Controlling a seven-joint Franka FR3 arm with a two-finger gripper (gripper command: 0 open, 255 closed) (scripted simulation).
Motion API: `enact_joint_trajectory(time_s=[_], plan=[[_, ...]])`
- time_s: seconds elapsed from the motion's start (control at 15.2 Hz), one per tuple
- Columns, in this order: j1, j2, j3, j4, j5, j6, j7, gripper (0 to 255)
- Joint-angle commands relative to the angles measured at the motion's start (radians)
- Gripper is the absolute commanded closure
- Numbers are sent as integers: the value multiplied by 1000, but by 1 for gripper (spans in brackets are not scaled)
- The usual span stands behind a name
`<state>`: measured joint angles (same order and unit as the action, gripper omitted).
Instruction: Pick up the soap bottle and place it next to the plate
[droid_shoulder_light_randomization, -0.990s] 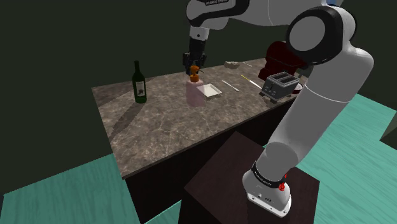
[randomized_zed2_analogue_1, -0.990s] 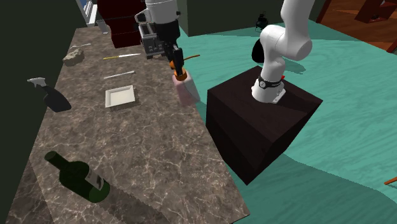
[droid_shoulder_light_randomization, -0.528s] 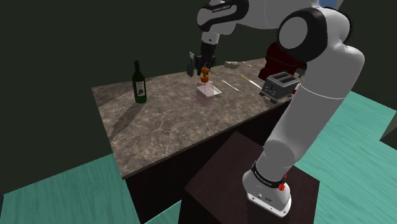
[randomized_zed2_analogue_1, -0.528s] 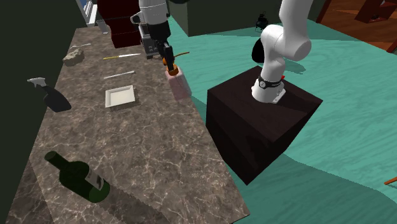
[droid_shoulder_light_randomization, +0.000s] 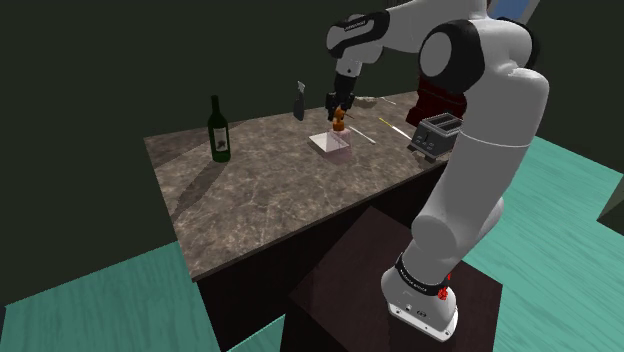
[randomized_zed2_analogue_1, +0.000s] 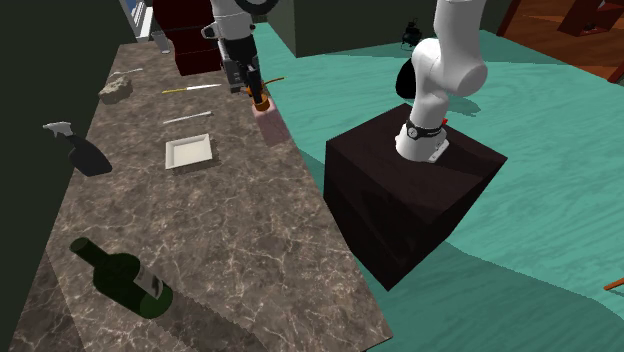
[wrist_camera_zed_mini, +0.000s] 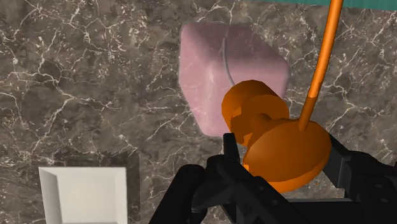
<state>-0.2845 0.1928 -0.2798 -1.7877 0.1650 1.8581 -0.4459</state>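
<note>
Arm: a white arm with dark joints is reaching from its dark box stand (randomized_zed2_analogue_1: 420, 190) out over a long marble counter (randomized_zed2_analogue_1: 230, 230).
Gripper: the black gripper (wrist_camera_zed_mini: 283, 153) is pointing down at the counter. Its two fingers are clamping the orange pump head of the soap bottle, one on each side.
Soap bottle: the soap bottle (wrist_camera_zed_mini: 219, 70) is a pale pink block with an orange pump and a thin orange tube. It is being held upright under the gripper, at the counter's long edge facing the stand. I cannot tell whether its base is touching the marble.
Plate: a white square plate (randomized_zed2_analogue_1: 189, 152) is lying flat on the counter, near the soap bottle but apart from it, further in from that edge.
Wine bottle: a dark green wine bottle (droid_shoulder_light_randomization: 219, 130) is standing upright near the corner at the counter's other end, on the wall side, well apart from the plate.
Spray bottle: a dark spray bottle (randomized_zed2_analogue_1: 75, 150) is standing at the counter's wall-side edge, across the plate from the soap bottle.
Toaster: a grey toaster (droid_shoulder_light_randomization: 440, 133) is sitting at the counter's end past the gripper, with a dark red appliance (droid_shoulder_light_randomization: 440, 95) just behind it.
Small things: a pale lump (randomized_zed2_analogue_1: 115, 88) and two thin utensils are lying between the plate and the toaster end.
Floor: a teal floor (randomized_zed2_analogue_1: 540, 200) is spreading around the stand.
</note>
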Motion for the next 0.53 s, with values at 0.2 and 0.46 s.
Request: enact_joint_trajectory(time_s=[0.2, 0.46], plan=[[-72, 102, -34, 85, 26, -1, -112, 255], [-137, 198, -52, 177, 52, -11, -195, 255]])
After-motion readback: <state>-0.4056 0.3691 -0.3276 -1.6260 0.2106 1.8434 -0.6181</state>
